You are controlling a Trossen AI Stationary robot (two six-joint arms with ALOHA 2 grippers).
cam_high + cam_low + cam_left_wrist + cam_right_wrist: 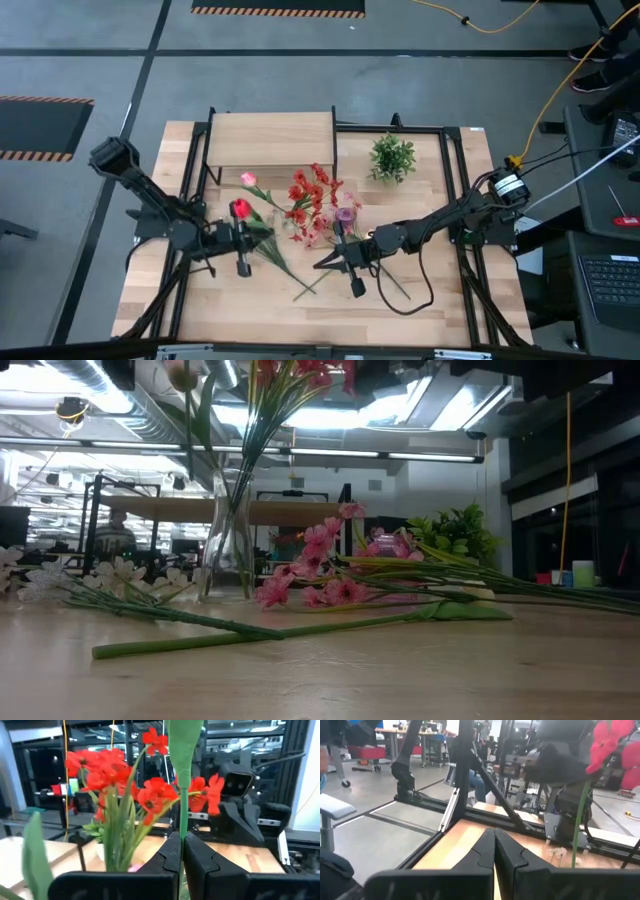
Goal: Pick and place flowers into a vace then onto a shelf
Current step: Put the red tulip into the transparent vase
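A clear glass vase [230, 540] stands mid-table and holds red blossoms [312, 190] and a pink tulip [248, 179]. My left gripper [243, 238] is just left of the vase, shut on a red tulip [240, 208] with a green stem. My right gripper [338, 258] hovers near the vase's right side, shut on nothing [494, 845]. Pink blossoms [320, 560], pale sprigs [100, 575] and long stems [300, 290] lie flat on the table. The shelf [270, 140] stands at the far edge. My left gripper pinches the tulip's green stem [182, 827] between its two fingers [167, 857], which lie across it. The stem rises upright from the fingers past a broad leaf [185, 740]. The blossom [610, 740] sits at the stem's upper end, level with the vase's flowers.
A bushy green plant [392, 157] stands at the far right of the table, beside the shelf. A black cable [415, 290] loops on the table by the right arm. Black frame rails [455, 200] run along the table's sides. Bare wood shows along the near edge [250, 320].
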